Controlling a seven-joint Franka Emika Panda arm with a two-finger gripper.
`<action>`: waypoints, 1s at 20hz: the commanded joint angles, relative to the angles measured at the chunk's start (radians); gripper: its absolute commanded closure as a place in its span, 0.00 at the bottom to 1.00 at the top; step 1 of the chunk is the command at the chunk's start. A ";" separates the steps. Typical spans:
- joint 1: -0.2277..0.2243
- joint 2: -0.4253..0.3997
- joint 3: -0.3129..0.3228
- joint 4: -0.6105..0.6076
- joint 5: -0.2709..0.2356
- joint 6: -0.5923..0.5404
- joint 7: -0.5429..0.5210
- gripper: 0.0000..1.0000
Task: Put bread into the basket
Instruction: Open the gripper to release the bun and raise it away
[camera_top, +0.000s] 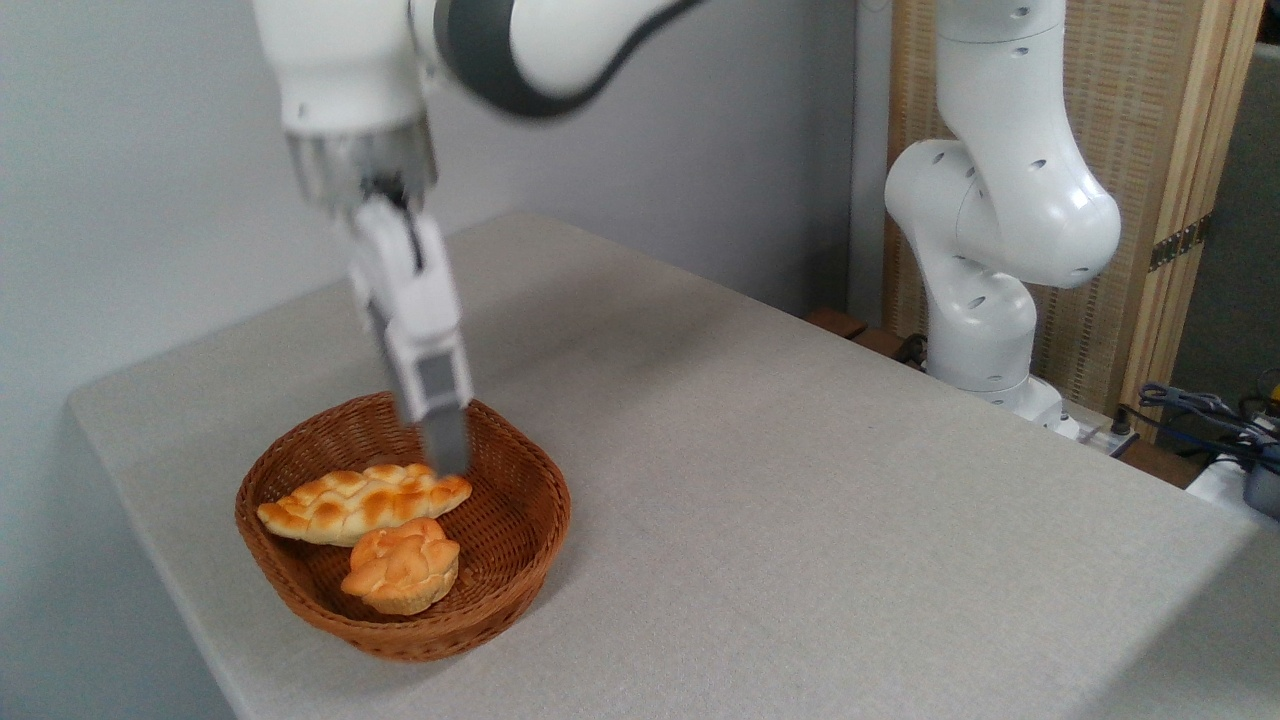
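The bread, a small orange-golden knotted bun, lies inside the round brown wicker basket, toward its front. My gripper hangs over the back of the basket, fingers pointing down, with its tips just above the far end of a braided loaf. It is clear of the bun and holds nothing. It is blurred and seen edge-on, so the gap between the fingers does not show.
A long pale braided loaf lies in the basket behind the bun. The basket sits near the table's left front edge. The arm's white base stands at the back right, with cables beside it.
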 joint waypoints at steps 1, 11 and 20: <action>0.010 -0.021 0.025 0.139 -0.060 -0.270 -0.065 0.00; 0.002 -0.138 0.055 -0.014 -0.055 -0.150 -0.067 0.00; 0.005 -0.143 0.057 -0.017 -0.052 -0.162 -0.075 0.00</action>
